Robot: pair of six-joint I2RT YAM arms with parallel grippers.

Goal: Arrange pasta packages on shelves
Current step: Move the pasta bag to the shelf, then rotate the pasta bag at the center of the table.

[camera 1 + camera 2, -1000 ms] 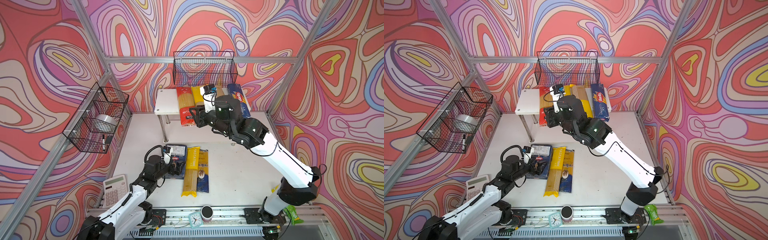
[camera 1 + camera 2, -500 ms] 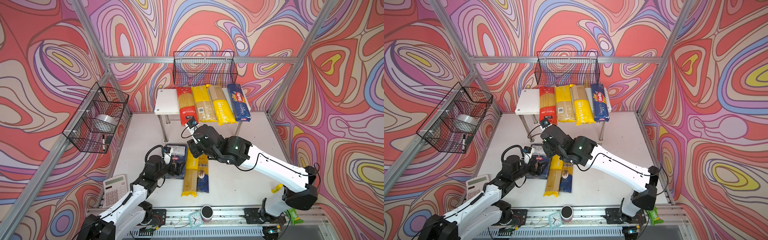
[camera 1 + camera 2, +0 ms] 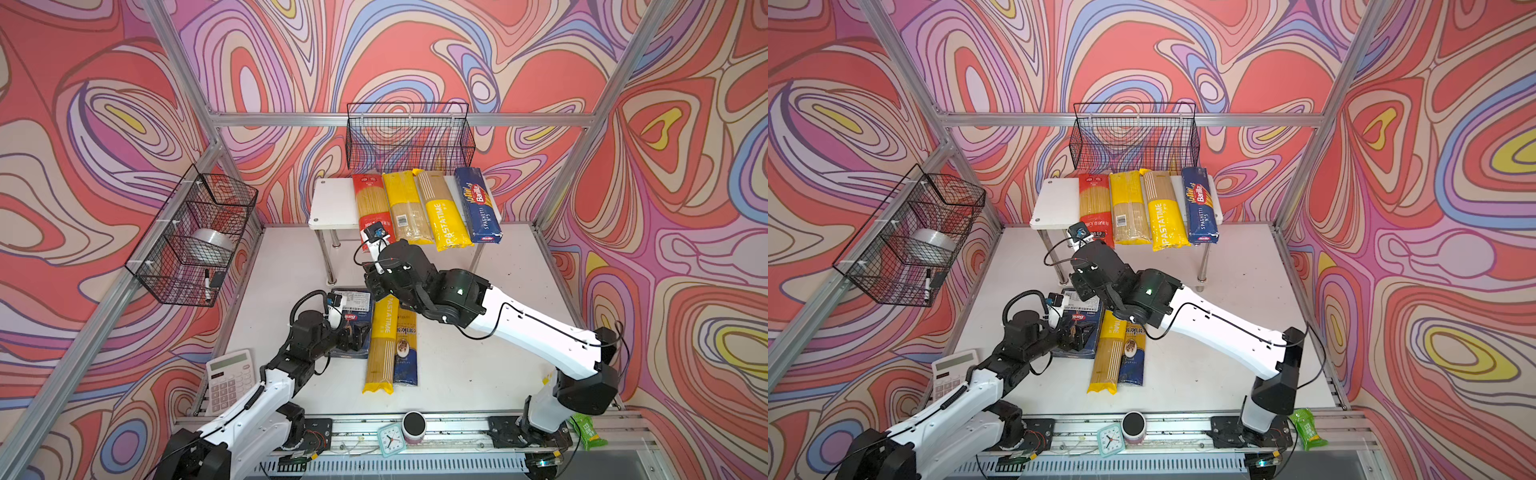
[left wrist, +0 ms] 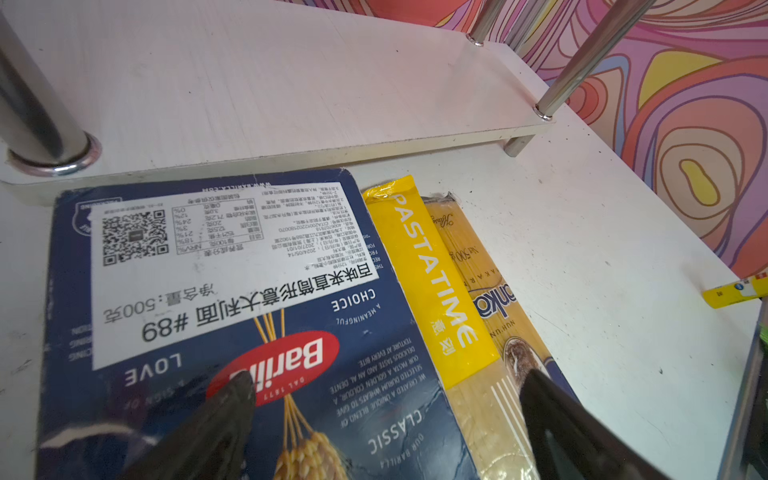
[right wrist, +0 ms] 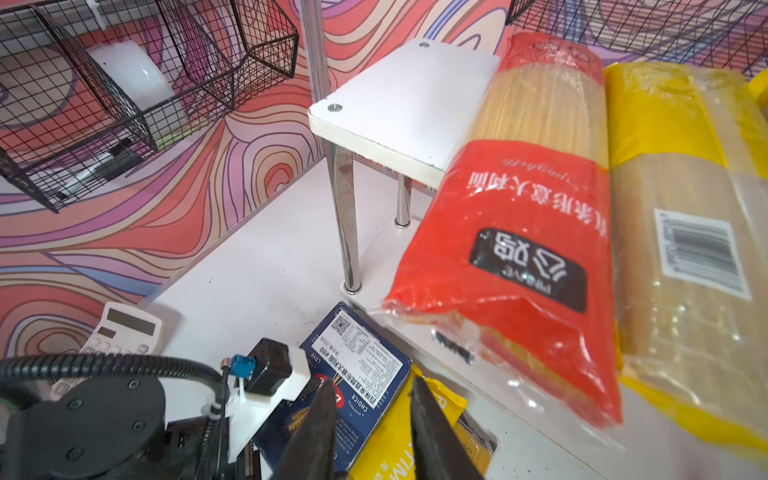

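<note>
The shelves' top board (image 3: 332,203) carries a red pack (image 3: 372,208), a yellow-and-clear pack (image 3: 405,208), a yellow PASTATIME bag (image 3: 444,216) and a slim blue Barilla box (image 3: 478,205). The lower board (image 4: 291,83) is bare. On the table in front lie a wide blue Barilla box (image 4: 208,291), a yellow PASTATIME bag (image 3: 382,345) and a dark blue bag (image 3: 405,353). My left gripper (image 4: 386,399) is open low over the wide box's near end. My right gripper (image 5: 372,399) hangs above the wide box and yellow bag, jaws narrowly apart, holding nothing.
Black wire baskets hang on the back wall (image 3: 409,137) and on the left wall (image 3: 195,237), the latter holding a tape roll. A calculator (image 3: 230,380), a small clock (image 3: 390,440), a cup (image 3: 414,426) and a green snack packet (image 3: 586,432) sit along the front edge.
My right arm has come down from the top board but is still high above the packs on the table, and its jaws have narrowed. The left arm has not moved.
</note>
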